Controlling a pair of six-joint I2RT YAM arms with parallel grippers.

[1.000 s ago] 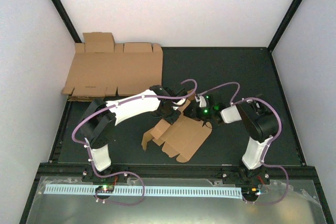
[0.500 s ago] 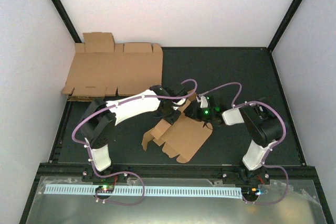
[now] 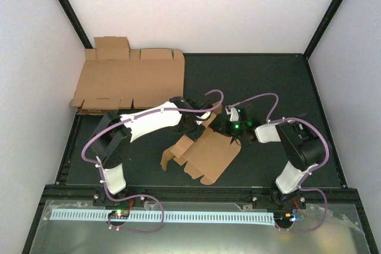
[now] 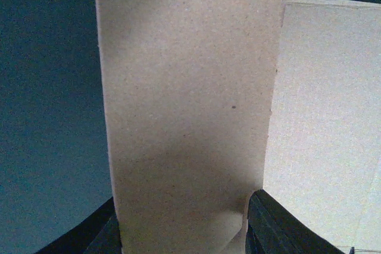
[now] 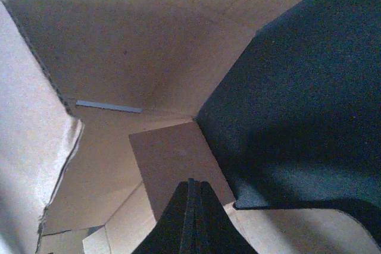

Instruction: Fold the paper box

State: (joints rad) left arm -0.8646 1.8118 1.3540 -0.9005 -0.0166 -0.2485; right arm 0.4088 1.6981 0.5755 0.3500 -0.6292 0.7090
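Observation:
The paper box (image 3: 205, 156) lies half-folded in the middle of the black mat, several flaps raised. My left gripper (image 3: 194, 126) is at its far left side. In the left wrist view an upright brown panel (image 4: 190, 99) fills the gap between the two dark fingers (image 4: 280, 227), which are shut on its edges. My right gripper (image 3: 231, 130) is at the box's far right corner. Its fingers (image 5: 191, 206) are shut with nothing between them, and the tip rests against a small cardboard flap (image 5: 172, 165) inside the fold.
Larger flat brown cardboard sheets (image 3: 128, 81) lie stacked at the back left, partly over the mat's edge. White walls enclose the mat on three sides. A metal ledge with a white strip (image 3: 161, 215) runs along the near edge by the arm bases.
The right arm's elbow has swung outward to the right and its gripper has shifted slightly right. The left arm and the box have stayed put.

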